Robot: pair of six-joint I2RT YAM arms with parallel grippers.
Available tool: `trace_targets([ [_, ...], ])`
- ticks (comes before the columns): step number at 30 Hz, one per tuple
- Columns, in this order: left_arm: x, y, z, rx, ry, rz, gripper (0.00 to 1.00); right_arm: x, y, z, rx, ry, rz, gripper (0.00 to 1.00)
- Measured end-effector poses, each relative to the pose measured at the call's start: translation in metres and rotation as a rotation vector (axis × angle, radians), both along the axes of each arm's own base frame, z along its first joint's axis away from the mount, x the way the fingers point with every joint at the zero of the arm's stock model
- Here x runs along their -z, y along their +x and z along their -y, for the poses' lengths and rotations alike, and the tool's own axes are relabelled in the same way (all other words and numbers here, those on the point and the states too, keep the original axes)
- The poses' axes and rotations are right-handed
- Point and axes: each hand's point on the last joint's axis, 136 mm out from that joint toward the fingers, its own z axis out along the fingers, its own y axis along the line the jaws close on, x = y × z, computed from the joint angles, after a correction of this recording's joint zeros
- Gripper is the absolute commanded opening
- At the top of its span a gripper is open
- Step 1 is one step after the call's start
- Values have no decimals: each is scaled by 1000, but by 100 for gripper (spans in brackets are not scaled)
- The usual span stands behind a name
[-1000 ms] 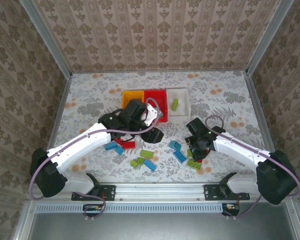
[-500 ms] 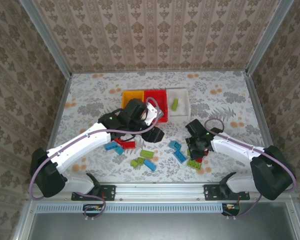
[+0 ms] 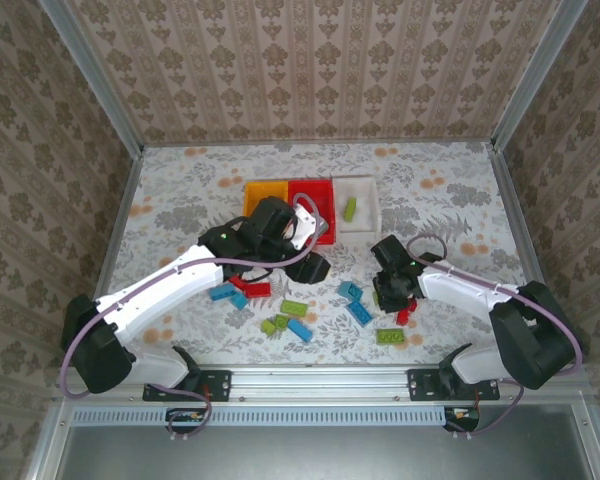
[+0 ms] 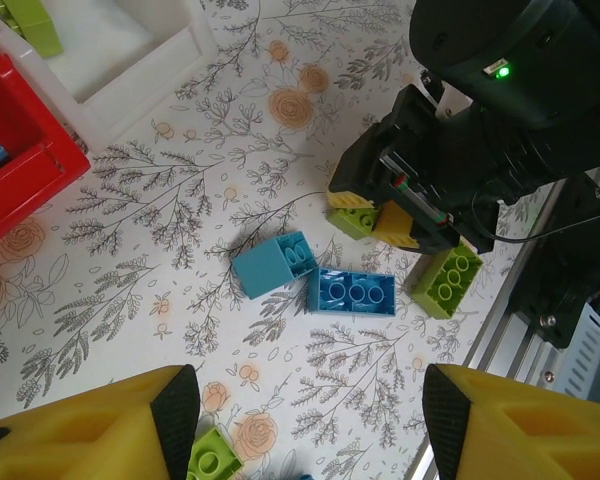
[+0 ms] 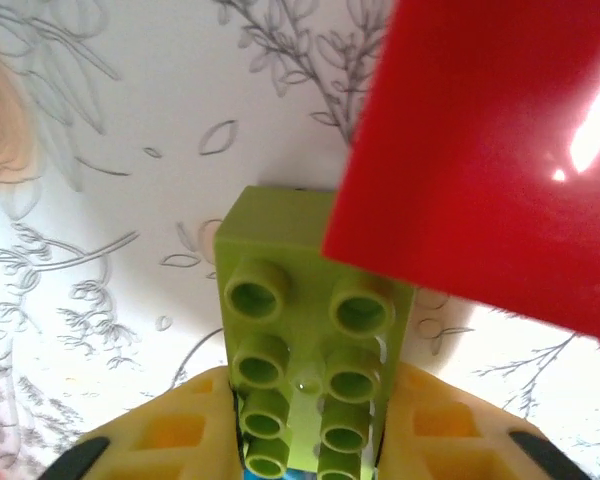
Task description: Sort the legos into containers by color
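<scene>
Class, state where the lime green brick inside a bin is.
In the top view, the lime green brick lies in the white bin, rightmost of three, beside the red bin.

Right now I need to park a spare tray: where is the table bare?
Bare: the table strip between the three bins and the back wall, and the stretch right of the white bin to the side rail. Crowded: the near middle between the left arm and right arm, where loose bricks lie and the right jaws grip a lime brick.
</scene>
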Motion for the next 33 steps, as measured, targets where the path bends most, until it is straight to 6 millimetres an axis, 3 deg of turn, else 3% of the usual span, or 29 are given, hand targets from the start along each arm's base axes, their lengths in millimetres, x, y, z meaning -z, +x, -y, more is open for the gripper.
trace_targets([
  [4,-1,7,-2,-40,1,3,64,-30,27,-5,-93,-35,97,19],
  [9,-12,32,-11,-149,-29,8,64,-97,83,-26,-335,-108,308,19],
  [13,-27,57,-20,-243,-71,23,65,-119,117,-39,-538,-214,374,19],
  [21,-60,84,-18,-321,-156,57,65,-83,164,-46,-821,-397,247,21],
  [27,-59,85,-18,-329,-156,54,65,-55,187,-37,-857,-425,161,24],
  [33,-57,86,-20,-337,-146,51,65,-46,198,-31,-853,-430,129,38],
])
